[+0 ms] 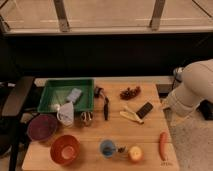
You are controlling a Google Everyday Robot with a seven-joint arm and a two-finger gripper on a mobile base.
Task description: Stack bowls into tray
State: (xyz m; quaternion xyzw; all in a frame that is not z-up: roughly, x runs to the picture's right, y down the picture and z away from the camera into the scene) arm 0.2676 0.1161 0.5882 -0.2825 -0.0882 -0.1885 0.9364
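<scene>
My gripper (169, 105) hangs at the table's (95, 131) right edge, low on my folded arm (196, 89), holding nothing; whether it is wide or narrow I cannot tell. I judge the task not yet begun: neither bowl is in the tray (56, 91). The orange bowl (65, 149) sits at the front left corner, and the purple bowl (42, 127) is just behind and left of it, apart from it. Both are in front of the tray, well apart from me. My next move calls for a long reach across the table, over the banana (131, 116) and blue cup (107, 148), to a bowl's rim. My arm stands bent and tucked close beside the table, off its surface.
</scene>
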